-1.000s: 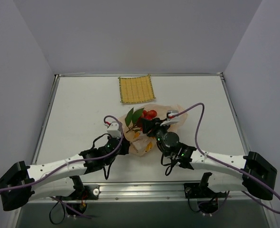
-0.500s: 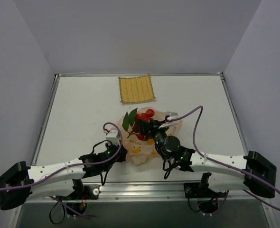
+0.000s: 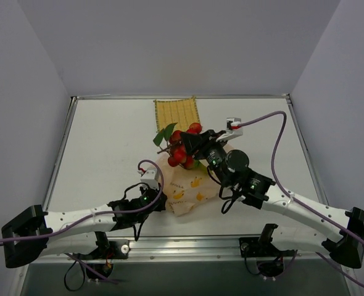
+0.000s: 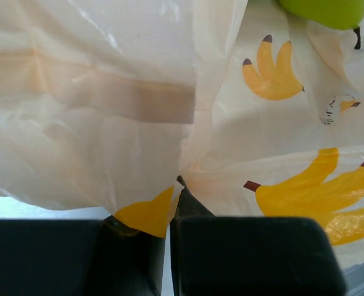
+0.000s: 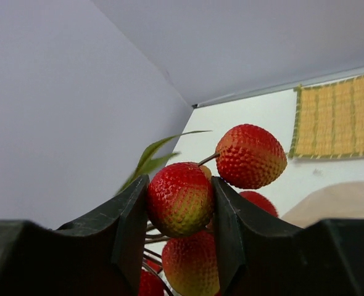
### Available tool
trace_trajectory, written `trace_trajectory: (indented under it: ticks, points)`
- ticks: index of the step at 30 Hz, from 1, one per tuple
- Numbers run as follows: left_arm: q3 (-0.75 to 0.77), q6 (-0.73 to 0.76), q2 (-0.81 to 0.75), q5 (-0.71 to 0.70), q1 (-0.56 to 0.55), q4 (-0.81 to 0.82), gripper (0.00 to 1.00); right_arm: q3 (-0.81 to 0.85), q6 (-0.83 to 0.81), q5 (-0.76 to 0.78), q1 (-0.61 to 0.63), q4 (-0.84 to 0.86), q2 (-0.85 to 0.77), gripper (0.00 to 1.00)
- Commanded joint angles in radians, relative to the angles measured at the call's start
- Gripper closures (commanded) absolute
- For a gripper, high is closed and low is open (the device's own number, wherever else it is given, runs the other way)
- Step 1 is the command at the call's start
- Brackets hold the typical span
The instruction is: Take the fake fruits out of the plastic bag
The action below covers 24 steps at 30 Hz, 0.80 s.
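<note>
Comparing with a second ago: the right gripper (image 3: 191,143), clamped on one berry of the red berry cluster (image 3: 181,148), has carried it up and toward the far side. The cluster now hangs above the far edge of the plastic bag (image 3: 188,188), near the yellow woven mat (image 3: 177,114). The left gripper (image 3: 157,198) has drawn back nearer, pinched shut on the bag's near edge. First fruit judged out. A green fruit (image 4: 324,11) with a dark stem apparently remains inside. White table (image 3: 108,142); plain grey walls (image 3: 169,43).
</note>
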Motion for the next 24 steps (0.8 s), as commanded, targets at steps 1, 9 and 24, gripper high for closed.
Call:
trace_trajectory:
  ticks: [1, 9, 24]
  points:
    - [0.042, -0.006, -0.023, -0.016, -0.011, 0.030, 0.98, 0.120, -0.015, -0.112, -0.121, 0.006, 0.058, 1.00]
    - [0.011, 0.001, -0.057, -0.036, -0.012, 0.033, 0.98, 0.348, -0.194, -0.190, -0.296, -0.006, 0.363, 1.00]
    - [-0.038, 0.011, -0.104, -0.044, -0.011, 0.073, 0.98, 0.825, -0.382, -0.384, -0.519, -0.049, 0.924, 1.00]
